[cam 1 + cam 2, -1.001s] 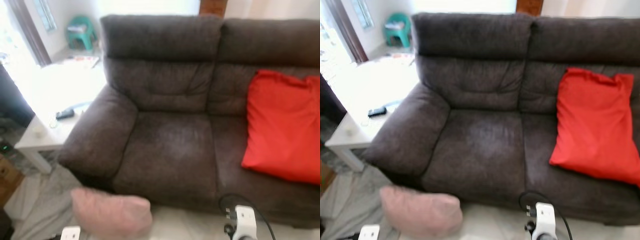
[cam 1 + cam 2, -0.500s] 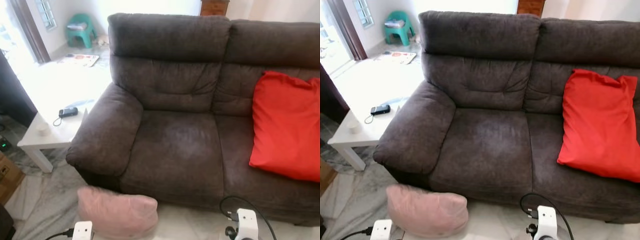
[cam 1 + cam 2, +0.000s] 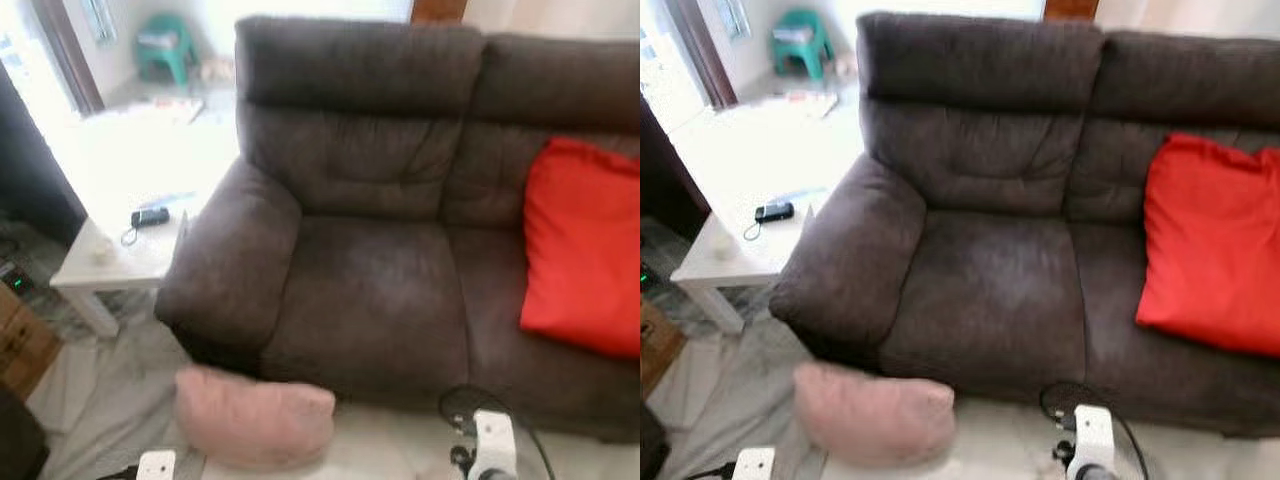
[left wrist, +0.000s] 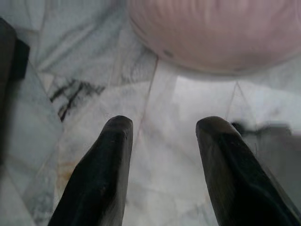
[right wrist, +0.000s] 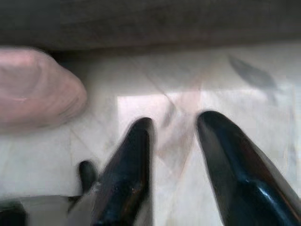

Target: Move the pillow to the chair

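Observation:
A pale pink pillow (image 3: pixel 255 418) lies on the marble floor just in front of the dark brown sofa (image 3: pixel 370 300), below its left armrest. My left gripper (image 4: pixel 162 127) hangs open above the floor, with the pink pillow (image 4: pixel 211 33) just beyond its fingertips. Open too, my right gripper (image 5: pixel 171 123) has the pink pillow (image 5: pixel 35 89) off to one side of it. The tops of both wrists, left (image 3: pixel 155 466) and right (image 3: pixel 490 445), show at the bottom edge of the head view.
A red cushion (image 3: pixel 580 250) leans on the sofa's right seat. A white low table (image 3: pixel 130 215) with a small dark device (image 3: pixel 150 216) stands left of the sofa. Farther back is a teal stool (image 3: pixel 165 45). Dark furniture (image 3: pixel 30 160) lines the left edge.
The whole view has shifted, so the camera moved: sofa and pillow sit a little further right in frame. The pillow lies in the same spot before the sofa.

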### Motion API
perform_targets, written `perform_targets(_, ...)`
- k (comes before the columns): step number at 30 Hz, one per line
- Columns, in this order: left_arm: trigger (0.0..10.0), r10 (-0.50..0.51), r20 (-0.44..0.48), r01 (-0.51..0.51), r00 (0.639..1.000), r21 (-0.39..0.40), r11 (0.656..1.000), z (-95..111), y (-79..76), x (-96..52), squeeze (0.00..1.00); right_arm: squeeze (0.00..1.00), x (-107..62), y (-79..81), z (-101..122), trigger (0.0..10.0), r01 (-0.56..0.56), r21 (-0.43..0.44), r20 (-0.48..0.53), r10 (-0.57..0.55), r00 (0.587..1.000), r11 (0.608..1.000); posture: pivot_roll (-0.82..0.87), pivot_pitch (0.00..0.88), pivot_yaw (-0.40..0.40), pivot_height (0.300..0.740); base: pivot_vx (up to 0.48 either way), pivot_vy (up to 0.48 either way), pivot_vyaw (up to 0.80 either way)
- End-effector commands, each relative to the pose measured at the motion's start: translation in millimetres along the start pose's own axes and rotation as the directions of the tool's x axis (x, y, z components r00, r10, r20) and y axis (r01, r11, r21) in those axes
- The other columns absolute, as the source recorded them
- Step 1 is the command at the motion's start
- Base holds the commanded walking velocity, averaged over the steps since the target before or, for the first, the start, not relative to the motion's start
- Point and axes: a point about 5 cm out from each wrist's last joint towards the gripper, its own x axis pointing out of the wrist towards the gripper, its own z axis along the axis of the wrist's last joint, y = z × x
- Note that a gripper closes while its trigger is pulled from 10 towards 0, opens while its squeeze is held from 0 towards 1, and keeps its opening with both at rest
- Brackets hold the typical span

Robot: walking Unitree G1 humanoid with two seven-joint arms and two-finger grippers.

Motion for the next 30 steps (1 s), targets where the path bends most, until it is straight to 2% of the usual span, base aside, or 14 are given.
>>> perform_targets(1,10.0,0.007,-0.008,-0.007,1.000,0.011,1.000,-1,4.6,-0.3,0.00,0.00,0.8,3.5,3,10.0,-0.009,0.005,0.010,0.008,1.000,1.000,0.03,0.000,0.014,0.740,0.000,0.401,0.00)
perform_targets(13,10.0,0.001,0.015,-0.001,1.000,0.014,1.000,14,0.0,3.9,0.00,0.00,0.8,3.9,3,10.0,-0.011,0.005,0.009,0.011,1.000,1.000,0.03,0.000,0.017,0.740,0.000,0.407,0.00)
perform_targets(27,10.0,0.000,0.009,0.000,1.000,0.016,1.000,9,1.3,2.5,0.00,0.00,0.8,3.9,3,10.0,-0.016,0.002,0.011,0.016,1.000,1.000,0.03,0.000,0.017,0.740,0.000,0.403,0.00)
perform_targets(30,10.0,-0.001,0.008,0.000,1.000,0.020,1.000,8,1.3,2.2,0.00,0.00,0.8,3.9,3,10.0,-0.016,0.003,0.012,0.016,1.000,1.000,0.03,0.000,0.017,0.740,0.000,0.000,0.00)
